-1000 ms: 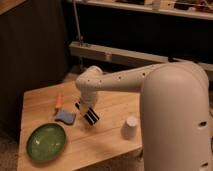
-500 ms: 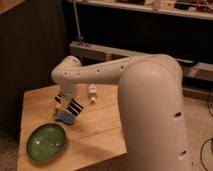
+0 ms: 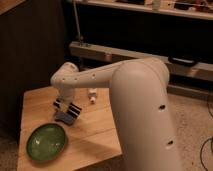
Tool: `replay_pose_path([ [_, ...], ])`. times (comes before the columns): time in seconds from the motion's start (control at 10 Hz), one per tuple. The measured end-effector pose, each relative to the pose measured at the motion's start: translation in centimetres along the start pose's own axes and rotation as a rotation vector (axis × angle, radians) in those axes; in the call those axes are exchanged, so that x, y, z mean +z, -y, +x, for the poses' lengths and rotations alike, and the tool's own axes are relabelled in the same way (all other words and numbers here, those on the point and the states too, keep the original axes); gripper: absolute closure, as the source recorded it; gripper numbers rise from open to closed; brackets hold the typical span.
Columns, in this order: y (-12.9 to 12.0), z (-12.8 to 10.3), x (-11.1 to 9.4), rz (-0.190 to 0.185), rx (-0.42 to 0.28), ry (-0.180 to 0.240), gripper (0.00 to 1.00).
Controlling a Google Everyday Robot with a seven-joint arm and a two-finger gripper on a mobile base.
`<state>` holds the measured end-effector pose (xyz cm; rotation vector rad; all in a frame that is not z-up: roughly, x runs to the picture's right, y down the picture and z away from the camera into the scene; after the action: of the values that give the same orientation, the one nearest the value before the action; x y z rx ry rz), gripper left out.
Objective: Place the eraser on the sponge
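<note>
Camera view shows my arm reaching across the wooden table [image 3: 95, 131], and my gripper [image 3: 67, 108] hangs just above the sponge [image 3: 63, 118]. The sponge lies flat, just beside the far rim of the green plate [image 3: 46, 143]. My gripper is open only a little, and it most likely has hold of something. The eraser I cannot pick out from the dark, pale-striped shapes at my gripper's tip; it is most likely in my grasp. I judge it a light, stiff, rubbery block, unlikely to slip, best taken across its narrow sides at mid-length. The sponge looks soft and light, so pressing on it could tilt or nudge it. A small white bottle [image 3: 92, 95] sits apart, further along the table.
</note>
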<state>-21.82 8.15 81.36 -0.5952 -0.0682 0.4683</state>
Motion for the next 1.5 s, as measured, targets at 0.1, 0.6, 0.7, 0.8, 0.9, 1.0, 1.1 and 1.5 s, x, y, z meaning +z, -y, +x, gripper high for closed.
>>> replay_pose_path([
  [0.1, -0.4, -0.1, 0.3, -0.011, -0.034, 0.003, 0.82],
  [0.6, -1.0, -0.9, 2.7, -0.063, -0.102, -0.034, 0.80],
  [0.7, -0.8, -0.8, 3.1, -0.070, -0.100, -0.043, 0.76],
  [0.8, -0.9, -0.9, 3.5, -0.079, -0.101, -0.049, 0.64],
  [0.9, -1.0, -1.0, 3.7, -0.085, -0.105, -0.051, 0.56],
  [1.0, -1.2, -1.0, 3.9, -0.089, -0.107, -0.054, 0.46],
  [1.1, -1.3, -1.0, 4.2, -0.093, -0.109, -0.058, 0.34],
  [1.5, -1.9, -1.1, 5.1, -0.084, -0.119, -0.081, 0.20],
])
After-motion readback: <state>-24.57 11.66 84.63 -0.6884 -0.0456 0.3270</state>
